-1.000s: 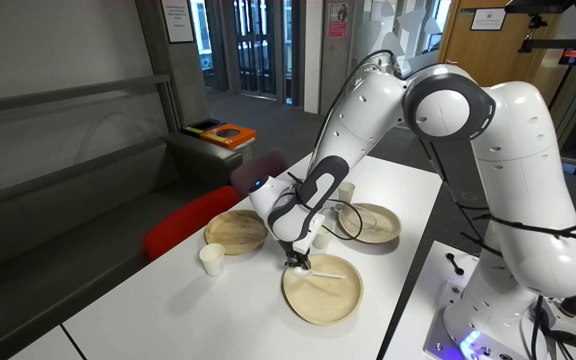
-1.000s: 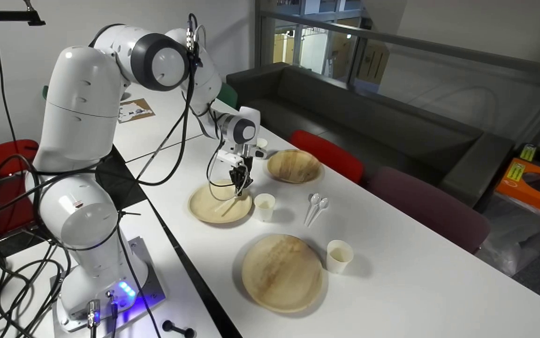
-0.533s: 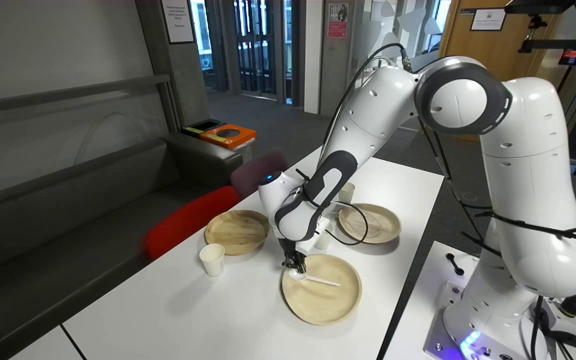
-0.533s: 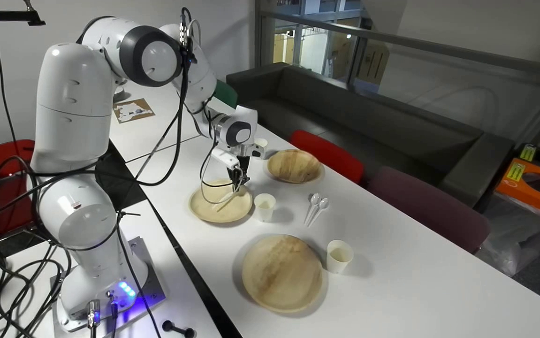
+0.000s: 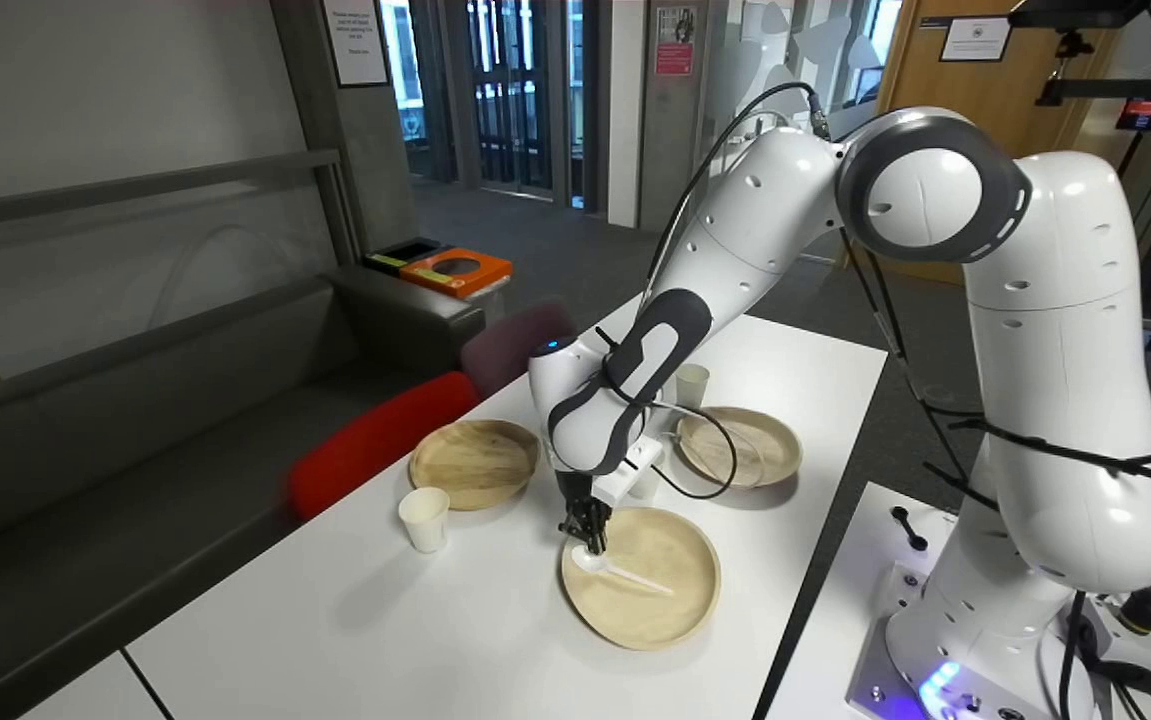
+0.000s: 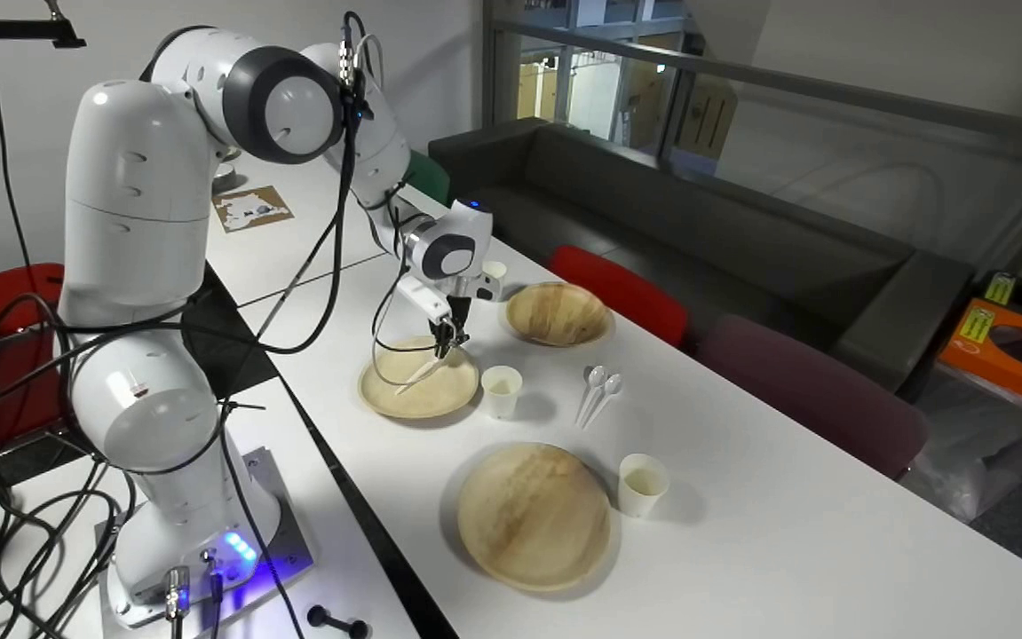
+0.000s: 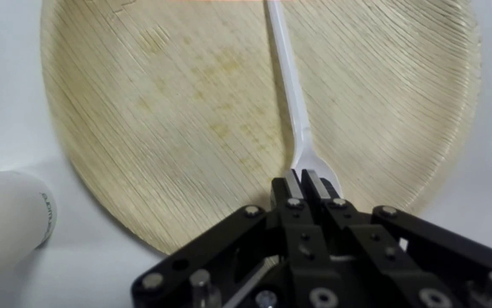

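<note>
My gripper [image 7: 300, 174] points down with its fingers nearly together at the bowl of a white plastic spoon [image 7: 290, 81]. The spoon's bowl is partly hidden under the fingertips, and a thin slit shows between them. The handle stretches away over a round pale wooden plate [image 7: 164, 107]. In both exterior views the gripper [image 5: 590, 545] [image 6: 442, 353] is low over the rim side of this plate [image 5: 635, 622] [image 6: 426, 408], with the spoon [image 5: 637, 577] [image 6: 417, 376] reaching from its tips across the plate. Whether the spoon touches the plate cannot be told.
A paper cup [image 6: 501, 392] stands beside the plate, also at the wrist view's left [image 7: 6, 218]. A darker wooden bowl [image 6: 558, 313] and another cup [image 5: 425, 520] stand behind. Another plate [image 6: 534, 516], a cup [image 6: 642, 485] and white spoons [image 6: 596, 392] lie further along the table.
The gripper has shifted slightly and turned. The spoon has moved with it, its handle swinging round over the plate. The plate has barely moved.
</note>
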You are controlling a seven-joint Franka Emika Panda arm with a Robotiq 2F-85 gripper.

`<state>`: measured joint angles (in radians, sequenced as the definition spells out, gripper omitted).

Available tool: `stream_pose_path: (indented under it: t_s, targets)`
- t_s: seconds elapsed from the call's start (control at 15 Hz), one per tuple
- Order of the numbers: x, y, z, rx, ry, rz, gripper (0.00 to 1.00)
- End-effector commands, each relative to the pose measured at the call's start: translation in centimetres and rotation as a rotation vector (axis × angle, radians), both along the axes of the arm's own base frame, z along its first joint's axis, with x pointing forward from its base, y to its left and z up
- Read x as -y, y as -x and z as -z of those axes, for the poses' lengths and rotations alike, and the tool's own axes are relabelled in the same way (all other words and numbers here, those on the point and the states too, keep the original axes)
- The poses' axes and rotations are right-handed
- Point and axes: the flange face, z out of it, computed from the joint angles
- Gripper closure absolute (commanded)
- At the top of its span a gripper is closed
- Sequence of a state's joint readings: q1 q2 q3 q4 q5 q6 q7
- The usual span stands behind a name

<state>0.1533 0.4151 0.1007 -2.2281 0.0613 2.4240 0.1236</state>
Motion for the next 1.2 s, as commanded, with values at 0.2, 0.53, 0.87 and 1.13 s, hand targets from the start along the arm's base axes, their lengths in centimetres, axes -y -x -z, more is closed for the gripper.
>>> stream_pose_path:
  t_s: [0.2,0.53,0.87,1.13]
  targets:
    - [0.5,0.7,-0.8,0.006,-0.020,-0.003,1.00]
    - [0.6,1.1,-1.1,0.001,-0.015,-0.015,1.00]
    - [0.8,2.2,-1.7,-0.003,-0.015,-0.040,1.00]
    - [1.0,2.1,-2.9,0.002,-0.032,-0.029,1.00]
